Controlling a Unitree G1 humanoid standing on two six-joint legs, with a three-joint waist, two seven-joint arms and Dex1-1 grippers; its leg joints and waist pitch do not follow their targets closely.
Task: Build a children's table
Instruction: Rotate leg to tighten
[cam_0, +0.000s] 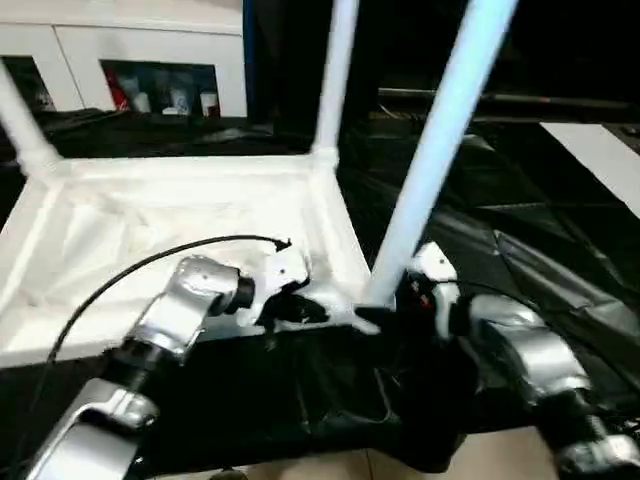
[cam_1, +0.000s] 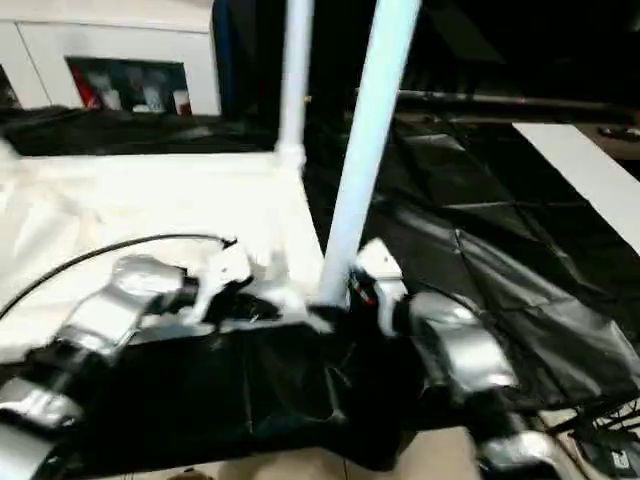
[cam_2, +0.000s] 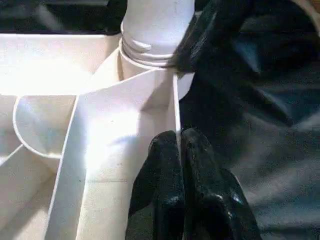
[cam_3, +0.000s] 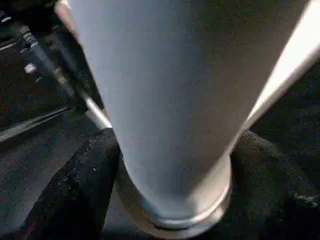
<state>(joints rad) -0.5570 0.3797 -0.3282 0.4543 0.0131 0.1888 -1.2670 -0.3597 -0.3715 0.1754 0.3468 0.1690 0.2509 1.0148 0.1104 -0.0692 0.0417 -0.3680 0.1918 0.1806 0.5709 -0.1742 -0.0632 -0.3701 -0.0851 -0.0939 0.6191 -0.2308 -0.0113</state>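
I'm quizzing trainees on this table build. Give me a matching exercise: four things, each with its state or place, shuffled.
1. left gripper
2. right gripper
3. far leg
4. tabletop

a. upside down on the black cloth
b. upright in a far corner socket
c. shut on the tabletop's rim
d. around the near leg's base

Pairs: 1-c, 2-d, 3-b, 4-a

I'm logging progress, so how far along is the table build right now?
Two legs, far left and far right, already stand in the upturned tabletop. The right gripper is clamped on a third leg at the near right corner, while the left gripper pinches the tabletop's rim. The fourth leg remains.
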